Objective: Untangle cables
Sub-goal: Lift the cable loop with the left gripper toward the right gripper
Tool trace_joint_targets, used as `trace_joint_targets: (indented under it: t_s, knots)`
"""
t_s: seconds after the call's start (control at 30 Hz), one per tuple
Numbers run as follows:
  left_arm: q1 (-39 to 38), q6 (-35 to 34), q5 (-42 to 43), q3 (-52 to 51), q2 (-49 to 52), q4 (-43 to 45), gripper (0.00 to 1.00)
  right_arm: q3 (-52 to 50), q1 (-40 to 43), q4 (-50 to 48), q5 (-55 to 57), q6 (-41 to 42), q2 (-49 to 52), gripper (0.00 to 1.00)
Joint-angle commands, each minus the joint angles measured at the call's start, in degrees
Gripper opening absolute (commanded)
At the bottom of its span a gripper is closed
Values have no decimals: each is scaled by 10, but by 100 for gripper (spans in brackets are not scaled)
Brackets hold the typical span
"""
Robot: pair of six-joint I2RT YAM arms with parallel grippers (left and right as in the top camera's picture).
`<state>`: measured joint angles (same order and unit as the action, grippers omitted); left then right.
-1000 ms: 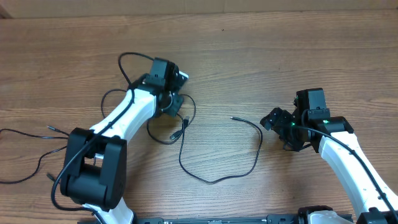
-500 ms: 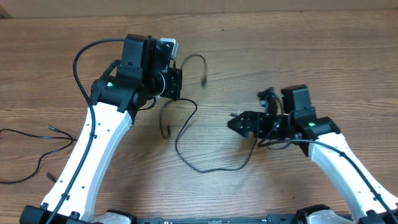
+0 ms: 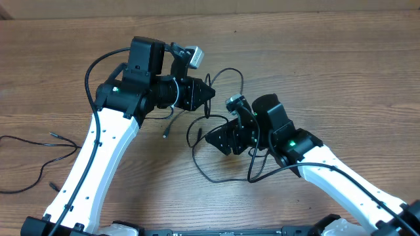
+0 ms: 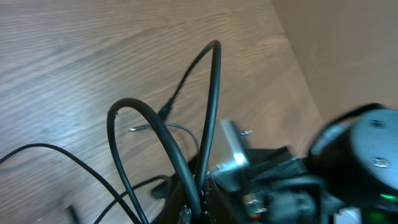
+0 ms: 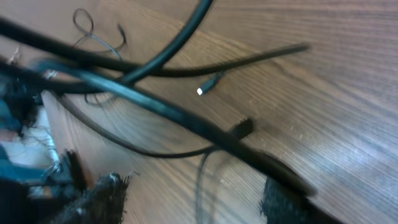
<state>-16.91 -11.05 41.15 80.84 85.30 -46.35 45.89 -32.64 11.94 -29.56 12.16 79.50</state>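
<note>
Two grippers and one tangle of cables (image 4: 213,93) occupy the middle of the table (image 3: 341,59); a further lone cable (image 3: 56,136) lies flat near the table's left edge, well apart from the tangle. The left gripper (image 3: 209,94) points toward the right arm with its fingers drawn together to a point, clamped on the cables, and two loops rise from it clear of the surface. The right gripper (image 3: 213,139) sits just below and beside it, and its wrist view shows the two fingers standing apart with strands crossing the gap and nothing clamped. One loop of the tangle rests on the table under the right arm. One plug (image 3: 166,133) hangs below the left wrist, and one silver-tipped plug (image 5: 205,89) shows in the right wrist view. The number of separate cords inside the tangle cannot be counted, since the strands cross and pass behind both grippers. The right wrist view is heavily blurred, and the left fingers are cut off at the bottom of their own view. The table is brown wood with a visible grain, and a plain brown surface stands beyond its far edge.
</note>
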Motion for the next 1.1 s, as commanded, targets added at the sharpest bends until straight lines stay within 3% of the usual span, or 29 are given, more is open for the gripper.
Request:
trace_joint_targets:
  t_s: [0.0, 0.07, 0.13, 0.17, 0.2, 0.23, 0.27, 0.57, 0.63, 0.8, 1.0, 1.07]
  knots:
    - [-4, -8, 50, 7, -14, -2, 4, 2, -3, -12, 15, -5, 32, 38]
    - [-4, -7, 35, 7, -14, -9, 4, 2, -2, -11, 16, -5, 45, 14]
    - [-4, -7, 30, 7, -14, -20, 4, 2, -1, -11, 17, -4, 51, 8]
    - [-4, -5, 30, 7, -14, -29, 4, 2, -1, -11, 17, -2, 52, 16]
    - [-4, 0, 29, 7, -14, -33, 4, 2, -1, -11, 17, -2, 52, 32]
    - [-4, 7, 28, 7, -14, -37, 4, 2, -1, -11, 17, -3, 52, 61]
    - [-4, 10, 17, 7, -14, -41, 4, 2, -1, -11, 21, -3, 52, 100]
    - [7, 34, -13, 7, -14, -66, 4, 2, -1, -12, 115, -15, 52, 100]
    - [11, 33, -10, 7, -14, -71, 4, 2, -1, -22, 115, -27, 52, 96]
    - [13, 33, 9, 7, -14, -78, 4, 2, -1, -66, 52, -52, 52, 68]
    - [13, 33, -20, 7, -14, -78, 4, 2, -1, -55, 40, -52, 52, 8]
    - [13, 33, -68, 7, -14, -79, 4, 2, -1, -31, 40, -52, 52, 4]
